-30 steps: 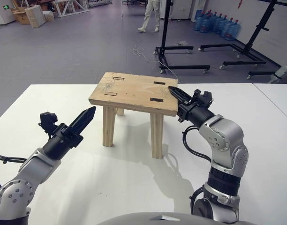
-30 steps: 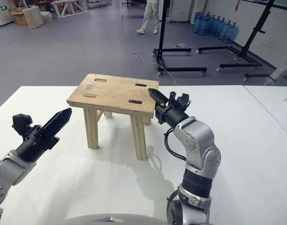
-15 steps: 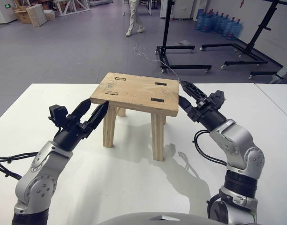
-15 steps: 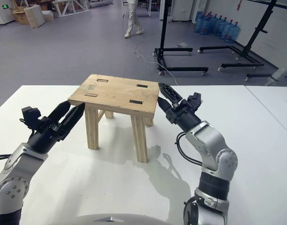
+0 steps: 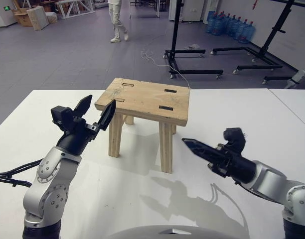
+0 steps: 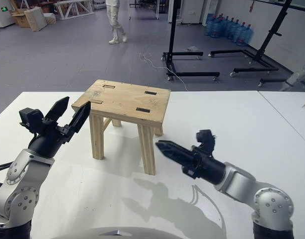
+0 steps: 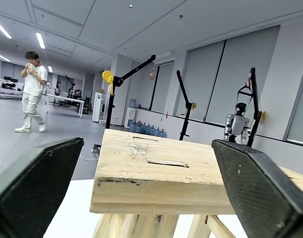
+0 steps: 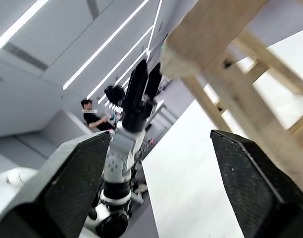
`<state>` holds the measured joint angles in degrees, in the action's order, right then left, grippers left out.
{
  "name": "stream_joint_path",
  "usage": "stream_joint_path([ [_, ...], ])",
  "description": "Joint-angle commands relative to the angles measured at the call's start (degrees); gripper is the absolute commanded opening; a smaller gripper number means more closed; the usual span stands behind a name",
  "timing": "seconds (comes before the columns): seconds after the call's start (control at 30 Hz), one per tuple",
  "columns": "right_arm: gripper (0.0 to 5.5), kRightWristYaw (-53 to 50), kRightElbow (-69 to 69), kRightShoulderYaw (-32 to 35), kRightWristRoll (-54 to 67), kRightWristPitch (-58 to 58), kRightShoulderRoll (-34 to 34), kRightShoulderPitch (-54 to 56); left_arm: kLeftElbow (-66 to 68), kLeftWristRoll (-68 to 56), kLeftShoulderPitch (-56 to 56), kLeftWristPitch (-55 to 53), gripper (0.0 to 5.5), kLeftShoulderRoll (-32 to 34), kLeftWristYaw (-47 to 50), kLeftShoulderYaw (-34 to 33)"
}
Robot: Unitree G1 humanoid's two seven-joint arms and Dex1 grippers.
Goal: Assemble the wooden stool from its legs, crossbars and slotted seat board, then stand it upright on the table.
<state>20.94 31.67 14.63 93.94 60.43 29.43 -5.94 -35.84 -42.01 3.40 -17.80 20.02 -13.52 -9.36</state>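
- The stool (image 5: 145, 99) stands upright and put together on the white desk (image 5: 227, 109), toward the far side and about midway across
- Its seat board (image 6: 123, 99) lies flat on top, with four dark slots (image 5: 166, 108) cut in it, one near each corner
- Four pale wooden legs (image 5: 166, 147) rest on the desk; the right wrist view shows a crossbar (image 8: 270, 62) running between legs under the seat
- The left gripper (image 5: 100, 103) is raised at the left end of the seat board, level with its edge and just beside it
- It is released, its two fingers (image 7: 40, 173) spread wide and holding nothing; in the left wrist view the end of the seat sits framed between them
- The right gripper (image 5: 188, 144) is held well above the desk to the right of the front right leg, pointing toward that leg and apart from it
- It is released too: in the right wrist view its fingers (image 8: 77, 178) stand wide apart with nothing between them
- On the grey floor beyond the desk are black wheeled stands (image 5: 192, 50) and a cluster of blue water bottles (image 5: 232, 25)
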Motion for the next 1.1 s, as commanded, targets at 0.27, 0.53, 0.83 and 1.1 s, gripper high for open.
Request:
stream_joint_path([
  [0.27,3.69,7.23,-11.44,-11.92,-28.67,-14.79,-6.95,9.24,3.37,5.36,-5.77,0.14,4.75,-0.2,-0.75,1.32],
  [0.53,3.69,3.8,-1.24,-6.44,-26.16,-20.4,-10.07,12.4,3.71,14.77,-12.27,2.8,4.75,0.11,3.09,-0.11],
  [0.83,3.69,-19.35,-10.01,-22.57,-86.52,-55.28,-19.34,23.2,12.57,31.79,-22.99,7.02,4.75,-3.08,10.34,5.78],
  [1.1,3.69,-21.78,-15.51,-20.16,-91.81,-60.88,-23.21,24.5,15.5,35.5,-22.77,11.88,4.75,-6.15,9.91,6.55],
])
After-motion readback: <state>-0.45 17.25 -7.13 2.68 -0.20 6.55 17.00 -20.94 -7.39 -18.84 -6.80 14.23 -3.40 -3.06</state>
